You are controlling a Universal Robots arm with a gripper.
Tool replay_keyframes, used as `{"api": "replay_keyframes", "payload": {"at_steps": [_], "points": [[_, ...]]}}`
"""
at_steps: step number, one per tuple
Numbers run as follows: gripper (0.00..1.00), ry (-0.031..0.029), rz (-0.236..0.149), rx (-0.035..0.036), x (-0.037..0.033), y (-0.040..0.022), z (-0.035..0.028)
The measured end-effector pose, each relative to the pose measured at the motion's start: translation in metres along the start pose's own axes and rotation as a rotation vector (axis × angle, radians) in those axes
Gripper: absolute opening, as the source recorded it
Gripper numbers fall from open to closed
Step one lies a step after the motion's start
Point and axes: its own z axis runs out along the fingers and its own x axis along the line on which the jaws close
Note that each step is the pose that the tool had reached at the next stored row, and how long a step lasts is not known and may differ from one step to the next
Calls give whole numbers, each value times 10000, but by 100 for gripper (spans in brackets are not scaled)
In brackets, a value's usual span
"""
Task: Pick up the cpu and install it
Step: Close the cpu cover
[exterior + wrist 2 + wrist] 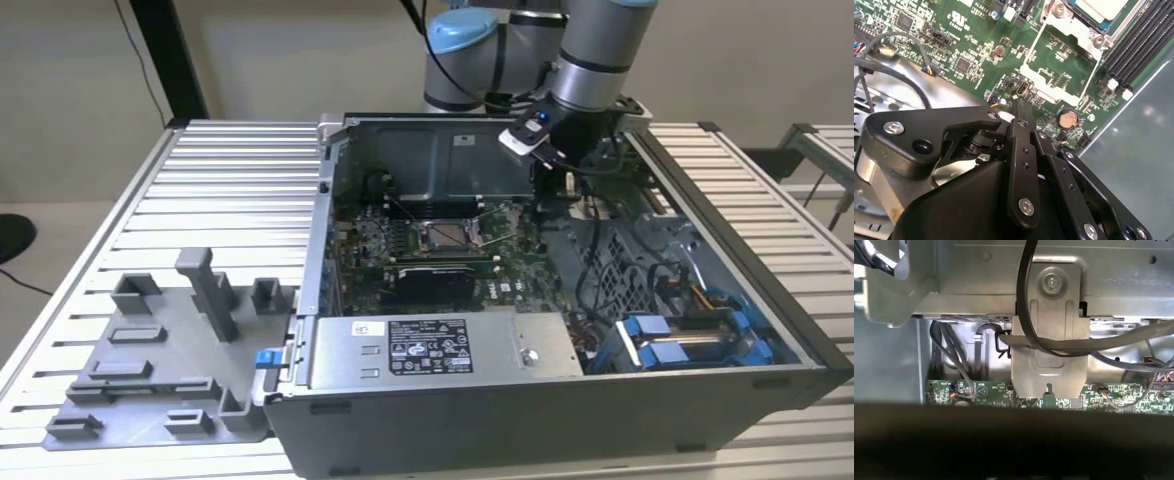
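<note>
Looking down into the open computer case (534, 425), we find the gripper (551, 198) hanging low over the motherboard (514, 285), to the exterior view's right of the board's middle. In the second wrist view the gripper (1019, 107) has its fingers drawn together to a thin tip with nothing between them, poised just above the board near a coin cell (1069, 119). The cpu (1102, 8) shows beyond the fingertips as a pale metal-topped square with a green edge. It lies inside the socket frame (1066, 24), apart from the gripper, with the hinged load plate (1054, 75) folded open between the two. We judge the chip to be light, thin and stiff. Its smooth lid is likely slippery and its underside delicate, so we would take it only by two opposite edges, kept level and pinched gently. Room is tight sideways. The black memory slots (1139, 45) run just beside the socket, and the power supply (427, 345) walls off the near side. The blue drive caddies (681, 335) crowd the exterior view's right. In the first wrist view, loose black cables (1024, 300) drape across a metal bracket (1050, 372) against the case wall, where a finger could snag. The freest path, as we read it, is straight up out of the case, whose top stands open with only its upright walls at the sides.
</note>
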Motion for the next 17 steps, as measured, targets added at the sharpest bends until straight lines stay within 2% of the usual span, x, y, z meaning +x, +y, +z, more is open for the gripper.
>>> {"api": "replay_keyframes", "payload": {"at_steps": [7, 17], "points": [[0, 59, -81, -2, 2, -11, 98], [0, 150, -144, -1, 4, -66, 213]]}}
